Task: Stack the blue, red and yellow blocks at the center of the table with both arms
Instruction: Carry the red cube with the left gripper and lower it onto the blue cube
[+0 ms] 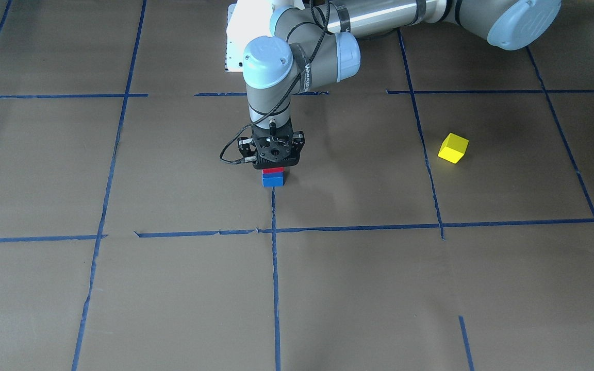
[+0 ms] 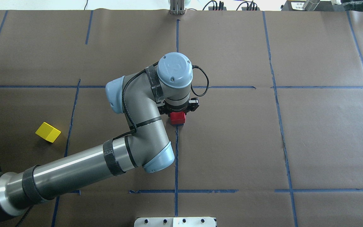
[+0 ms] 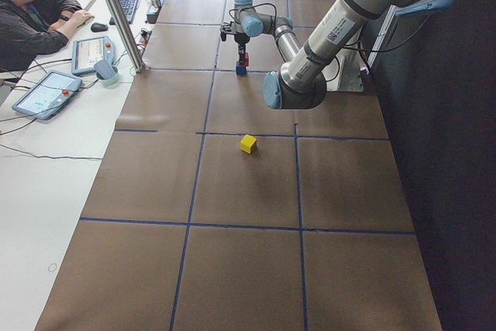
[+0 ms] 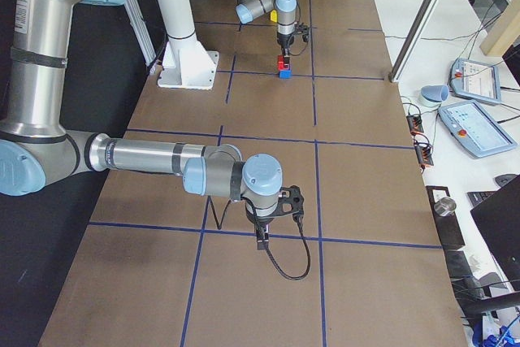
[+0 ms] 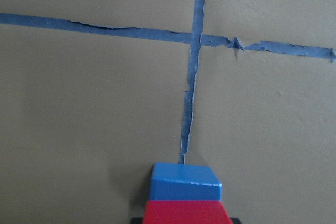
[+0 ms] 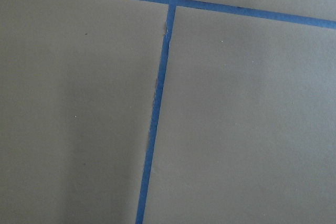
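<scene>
The red block (image 1: 273, 170) sits on the blue block (image 1: 273, 179) at the table's center, on a tape line. My left gripper (image 1: 275, 164) points straight down and is shut on the red block (image 2: 177, 118). The left wrist view shows the red block (image 5: 187, 212) on top of the blue block (image 5: 185, 182). The yellow block (image 1: 453, 148) lies alone on the left arm's side (image 2: 48, 132), well away from the stack. My right gripper (image 4: 262, 240) shows only in the exterior right view, low over bare table; I cannot tell whether it is open or shut.
Brown paper with a blue tape grid (image 2: 176, 148) covers the table. A white mount plate (image 1: 235, 49) stands by the robot's base. An operator (image 3: 31, 13) sits at a side desk with tablets (image 3: 45, 92).
</scene>
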### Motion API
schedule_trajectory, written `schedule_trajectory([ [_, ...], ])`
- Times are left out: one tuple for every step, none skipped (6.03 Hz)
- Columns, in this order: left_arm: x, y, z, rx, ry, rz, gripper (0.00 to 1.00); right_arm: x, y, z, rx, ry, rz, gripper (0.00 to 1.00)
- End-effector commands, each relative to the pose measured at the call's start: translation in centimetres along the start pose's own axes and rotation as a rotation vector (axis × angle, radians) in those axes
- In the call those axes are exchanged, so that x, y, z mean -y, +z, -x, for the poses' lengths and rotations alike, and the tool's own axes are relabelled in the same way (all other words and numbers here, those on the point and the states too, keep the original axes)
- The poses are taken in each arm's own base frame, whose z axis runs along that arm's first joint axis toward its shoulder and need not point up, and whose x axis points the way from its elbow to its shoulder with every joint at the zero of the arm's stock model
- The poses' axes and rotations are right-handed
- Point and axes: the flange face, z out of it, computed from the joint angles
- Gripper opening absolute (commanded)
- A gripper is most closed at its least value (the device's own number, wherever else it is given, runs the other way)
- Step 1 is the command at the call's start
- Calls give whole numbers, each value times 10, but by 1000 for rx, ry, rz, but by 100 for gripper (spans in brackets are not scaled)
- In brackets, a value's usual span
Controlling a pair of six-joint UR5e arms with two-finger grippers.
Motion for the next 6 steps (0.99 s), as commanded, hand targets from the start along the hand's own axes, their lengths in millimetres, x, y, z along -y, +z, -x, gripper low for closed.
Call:
schedule_trajectory([
  [0, -2, -3, -3, 4, -1, 15, 0, 0, 0, 0, 1, -1, 100],
  [0, -2, -3, -5, 6, -1, 15, 0, 0, 0, 0, 0, 0, 100],
  [0, -2, -3, -5, 9, -1, 15, 0, 0, 0, 0, 1, -1, 100],
  [1, -1, -3, -2, 7, -1, 15, 0, 0, 0, 0, 1, 1, 100],
  [1, -2, -3, -3, 8, -2, 17, 0, 0, 0, 0, 0, 0, 100],
  [2, 0, -2, 0, 7, -3, 26, 0, 1, 0, 0, 1, 1, 100],
])
